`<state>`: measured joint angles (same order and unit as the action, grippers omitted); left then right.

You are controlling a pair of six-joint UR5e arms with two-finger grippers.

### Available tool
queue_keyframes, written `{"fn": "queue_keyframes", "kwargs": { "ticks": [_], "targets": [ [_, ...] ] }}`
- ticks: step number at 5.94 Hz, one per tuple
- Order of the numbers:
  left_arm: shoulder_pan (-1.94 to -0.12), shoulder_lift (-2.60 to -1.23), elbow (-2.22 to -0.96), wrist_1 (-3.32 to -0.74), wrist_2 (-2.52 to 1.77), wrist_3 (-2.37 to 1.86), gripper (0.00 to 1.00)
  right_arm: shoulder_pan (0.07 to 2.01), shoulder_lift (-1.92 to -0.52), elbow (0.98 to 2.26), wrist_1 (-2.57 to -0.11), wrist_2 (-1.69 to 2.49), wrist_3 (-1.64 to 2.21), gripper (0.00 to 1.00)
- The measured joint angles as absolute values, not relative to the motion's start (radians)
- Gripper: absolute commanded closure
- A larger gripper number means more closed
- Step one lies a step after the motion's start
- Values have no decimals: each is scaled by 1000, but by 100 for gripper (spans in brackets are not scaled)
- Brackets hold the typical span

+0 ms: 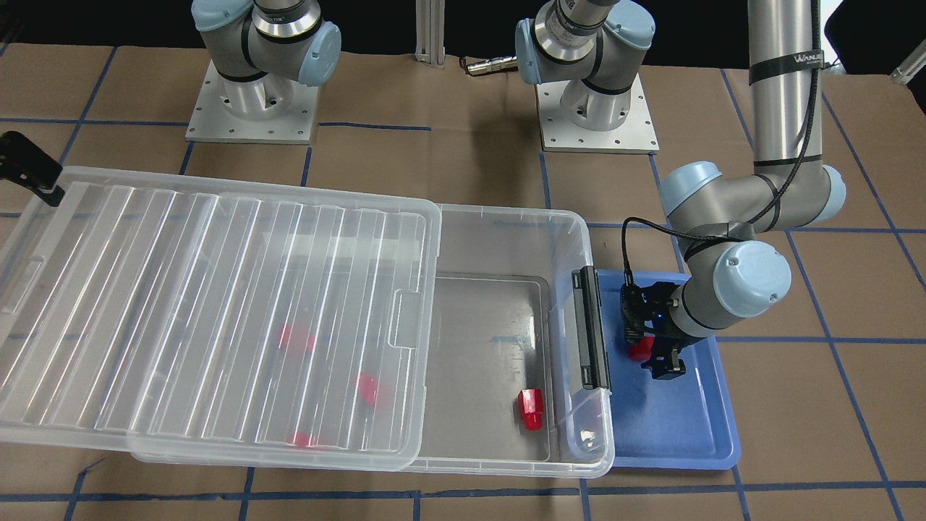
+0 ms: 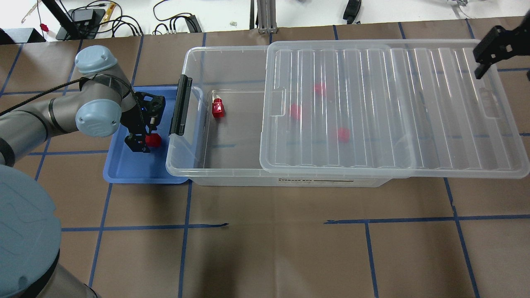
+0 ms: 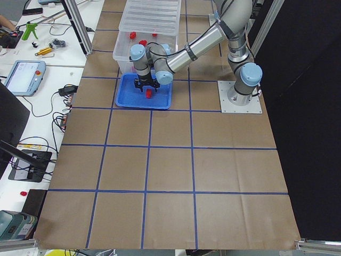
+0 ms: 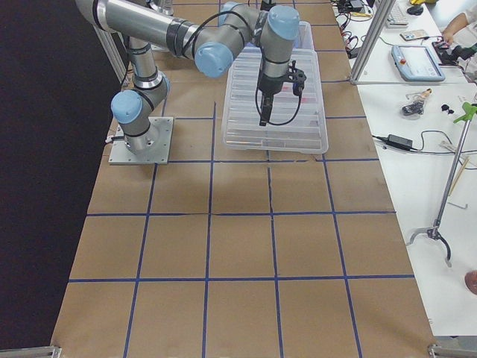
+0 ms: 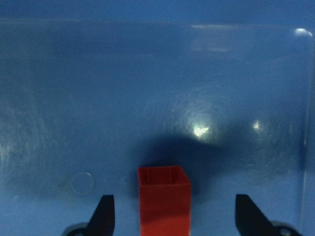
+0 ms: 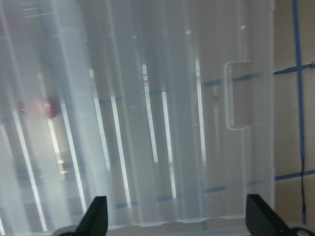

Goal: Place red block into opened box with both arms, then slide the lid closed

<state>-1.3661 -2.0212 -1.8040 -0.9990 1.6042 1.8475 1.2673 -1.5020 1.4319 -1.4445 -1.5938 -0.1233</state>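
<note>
Silver arms (image 1: 785, 94); light-blue joint caps (image 1: 752, 278)

Not much to read here tbh. The box (image 2: 232, 181) has a small label (image 2: 295, 180) on its long side wall, the one nearest the overhead camera. It looks like it says "STORAGE BOX" with a dark bar right beside it; any finer print is too small to make out. There's also a black band (image 1: 785, 64) wrapped round the silver tube of the left arm (image 1: 781, 116), with white lettering, something like "WANJE", though I can't swear to the exact letters.
</note>
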Motion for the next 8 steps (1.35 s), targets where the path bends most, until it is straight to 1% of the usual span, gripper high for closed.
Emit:
{"fn": "queue_keyframes", "kwargs": {
  "ticks": [1, 3, 4, 6, 8],
  "targets": [
    [-1367, -2024, -1805, -974, 1605, 1873, 98, 1348, -1510, 1418, -1425, -1565, -14, 0],
    [-1373, -2014, -1797, -963, 1606, 1880, 99, 1489, -1511, 1417, -1426, -1559, 134, 0],
    [-1381, -1983, -1783, -986, 1603, 1879, 99, 1520, -1508, 1418, -1429, -1558, 158, 0],
    [-1400, -1881, -1723, -1151, 1600, 1857, 99, 1537, -1505, 1420, -1431, -1557, 161, 0],
    [-1485, -1809, -1629, -1300, 1597, 1728, 99, 1538, -1503, 1422, -1431, -1558, 157, 0]
  ]
}}
